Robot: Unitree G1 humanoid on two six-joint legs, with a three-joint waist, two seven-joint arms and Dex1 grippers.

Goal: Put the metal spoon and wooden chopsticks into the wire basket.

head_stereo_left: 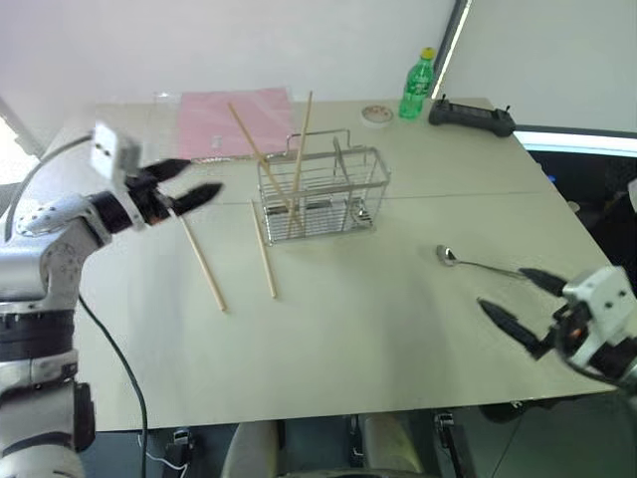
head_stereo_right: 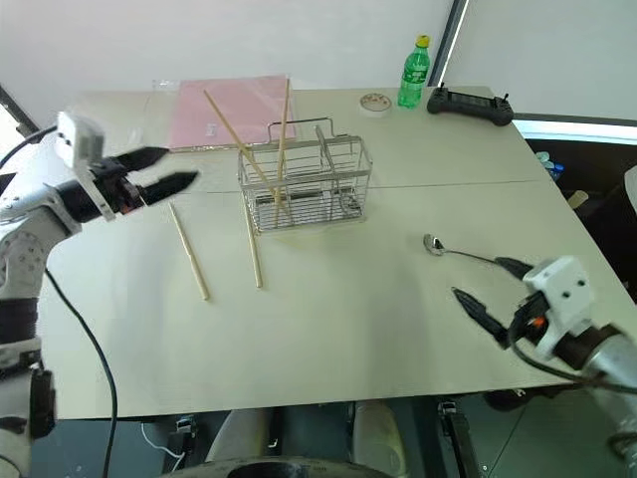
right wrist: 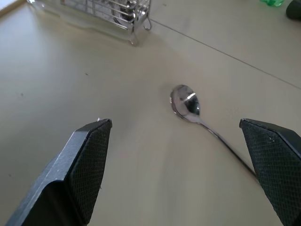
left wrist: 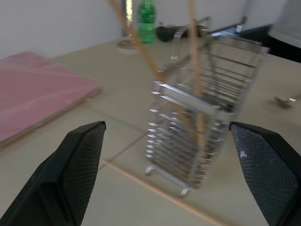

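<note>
Stood on the pale counter [head_stereo_left: 398,339]: shiny wire basket [head_stereo_left: 320,193], two tan wooden chopsticks [head_stereo_left: 297,149] slanting from it, two more flat just left. Lay well right of basket: glossy metal spoon [head_stereo_left: 447,256]. Hovered wide open, empty: left claw [head_stereo_left: 191,183] left of basket, right claw [head_stereo_left: 518,299] beside spoon.

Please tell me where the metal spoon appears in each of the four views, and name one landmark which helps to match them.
Left eye view: metal spoon, right of centre on the table.
Right eye view: spoon, right of centre.
Left wrist view: a blurred silver shape past the basket, likely the spoon.
Right wrist view: spoon, centre.
Shared landmark: wire basket.
</note>
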